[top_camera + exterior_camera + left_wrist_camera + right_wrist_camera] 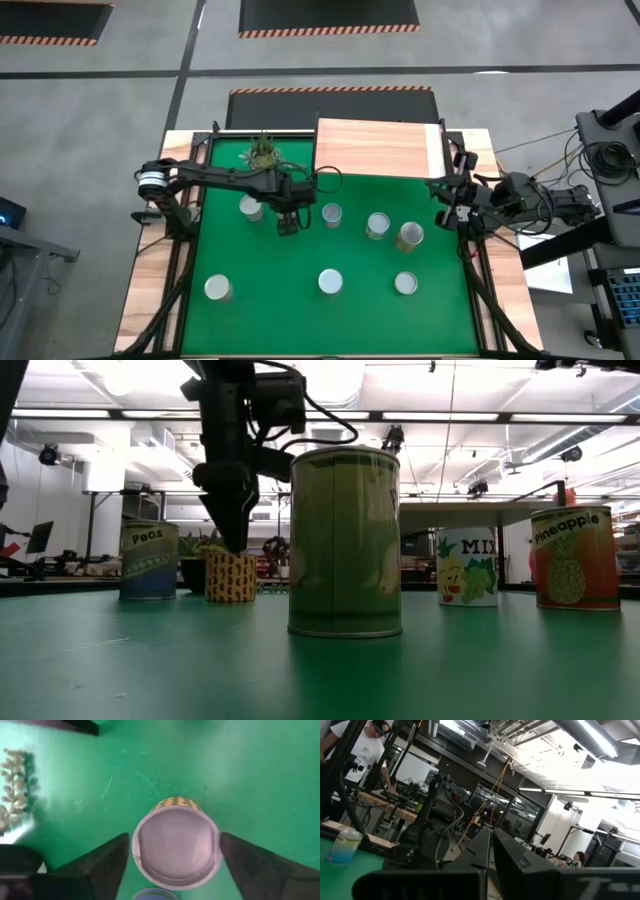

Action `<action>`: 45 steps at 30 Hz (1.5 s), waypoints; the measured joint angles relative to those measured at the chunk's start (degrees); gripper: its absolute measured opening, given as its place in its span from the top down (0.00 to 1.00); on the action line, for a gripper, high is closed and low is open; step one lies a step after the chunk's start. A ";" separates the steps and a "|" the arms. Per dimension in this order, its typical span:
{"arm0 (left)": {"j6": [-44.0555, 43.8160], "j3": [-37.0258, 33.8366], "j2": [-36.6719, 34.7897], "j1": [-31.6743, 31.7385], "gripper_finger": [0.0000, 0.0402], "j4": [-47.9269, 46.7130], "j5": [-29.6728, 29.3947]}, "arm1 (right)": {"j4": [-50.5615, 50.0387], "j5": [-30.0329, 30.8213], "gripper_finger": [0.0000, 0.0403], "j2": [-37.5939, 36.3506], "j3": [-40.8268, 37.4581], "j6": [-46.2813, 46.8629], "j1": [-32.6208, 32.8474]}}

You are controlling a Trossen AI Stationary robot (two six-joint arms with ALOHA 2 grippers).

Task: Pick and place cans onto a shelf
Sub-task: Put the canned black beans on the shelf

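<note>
Silver-topped and upright on the green bench (260, 320), the can (176, 842) stands squarely between the left gripper's (172, 870) spread, untouching fingers (107, 865), the shelf (375, 147) just beyond, while the right gripper (447, 208) waits clenched at the bench's edge.

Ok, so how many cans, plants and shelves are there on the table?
Cans: 8, seven in the open, one under the left end effector
Potted plant: 1
Shelf: 1
Total: 10

green table (300, 310), yellow-patterned can (231, 578)
</note>
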 joint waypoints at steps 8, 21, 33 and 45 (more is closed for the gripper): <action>0.92 -1.63 -0.04 0.10 0.07 1.65 -0.16 | -0.05 0.04 0.97 -0.01 -0.02 -0.21 0.00; 0.79 -1.67 0.02 0.10 0.11 1.97 -0.35 | -0.07 0.04 0.97 -0.01 -0.04 -0.19 0.00; 0.66 -1.65 0.02 0.10 0.12 1.62 -3.05 | -0.38 0.04 0.97 -0.01 -0.04 -0.19 0.00; -1.10 -5.70 0.02 0.10 0.12 3.69 -2.76 | -0.60 0.06 0.97 -0.01 -0.04 -0.46 0.00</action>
